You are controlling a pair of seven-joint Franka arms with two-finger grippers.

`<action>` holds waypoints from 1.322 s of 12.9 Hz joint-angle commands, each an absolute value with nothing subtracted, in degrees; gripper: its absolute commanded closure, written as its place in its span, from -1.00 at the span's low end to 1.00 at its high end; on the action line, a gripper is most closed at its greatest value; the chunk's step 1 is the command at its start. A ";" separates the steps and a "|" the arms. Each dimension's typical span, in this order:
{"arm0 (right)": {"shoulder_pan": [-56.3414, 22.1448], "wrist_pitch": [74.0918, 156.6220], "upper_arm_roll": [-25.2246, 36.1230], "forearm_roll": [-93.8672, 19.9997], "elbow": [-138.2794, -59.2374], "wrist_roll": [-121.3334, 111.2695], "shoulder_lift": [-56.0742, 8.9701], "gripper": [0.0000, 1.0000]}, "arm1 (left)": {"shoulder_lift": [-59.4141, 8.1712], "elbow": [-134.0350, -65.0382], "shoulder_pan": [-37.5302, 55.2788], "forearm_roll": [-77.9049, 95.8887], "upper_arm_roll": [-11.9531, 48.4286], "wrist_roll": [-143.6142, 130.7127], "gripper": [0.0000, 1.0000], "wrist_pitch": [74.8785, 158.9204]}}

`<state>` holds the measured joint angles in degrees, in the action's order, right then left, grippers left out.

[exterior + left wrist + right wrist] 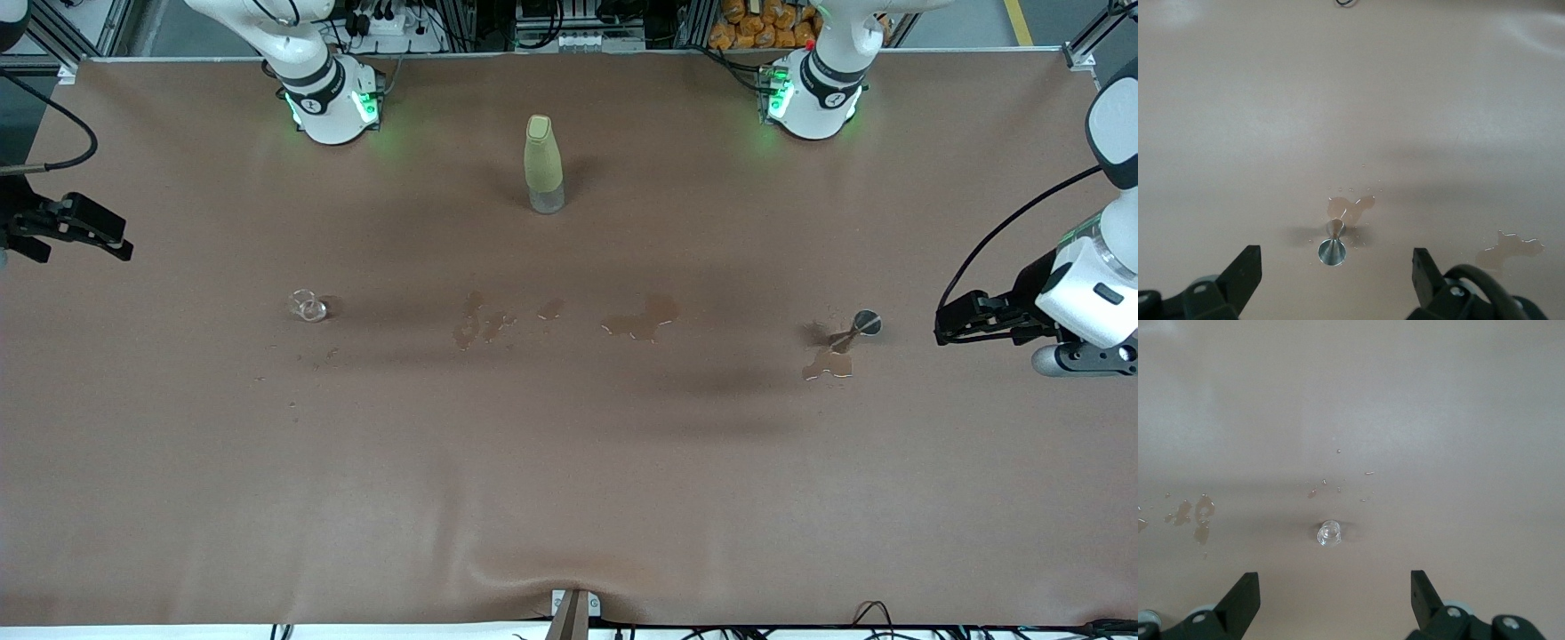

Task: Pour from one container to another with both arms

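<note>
A tiny grey metal stemmed cup (858, 327) (1331, 250) stands on the brown table toward the left arm's end, with a small puddle (829, 363) beside it. My left gripper (941, 324) (1337, 267) hovers open at that end of the table, its jaws facing the cup and well short of it. Toward the right arm's end stands a tiny clear glass beaker (308, 306) (1329, 533). My right gripper (124, 247) (1335, 590) is open at that end, apart from the beaker. Neither gripper holds anything.
A tall yellow-green bottle (543, 164) stands midway between the two arm bases. Spilled liquid lies in patches (640, 318) (476, 322) between the beaker and the cup. Small drops (1338, 487) dot the cloth by the beaker.
</note>
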<state>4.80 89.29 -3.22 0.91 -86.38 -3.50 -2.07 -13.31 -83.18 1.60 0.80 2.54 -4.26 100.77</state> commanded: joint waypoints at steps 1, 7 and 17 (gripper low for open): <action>5.27 88.42 -2.03 0.26 -85.08 -9.02 -2.37 -1.00 | -12.39 -83.32 1.85 0.88 2.29 -3.60 -1.00 100.11; 5.97 88.33 5.35 0.26 -85.52 -48.18 -2.11 -1.00 | -12.66 -83.32 1.93 0.88 2.29 -3.25 -1.00 100.11; 10.37 88.94 9.14 0.00 -85.87 -108.96 -1.93 -1.00 | -14.67 -83.58 -1.92 6.04 2.11 11.65 -1.00 100.63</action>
<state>8.83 89.17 9.61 0.90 -86.36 -102.05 -2.06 -14.30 -83.49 0.45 2.43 2.17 5.21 100.72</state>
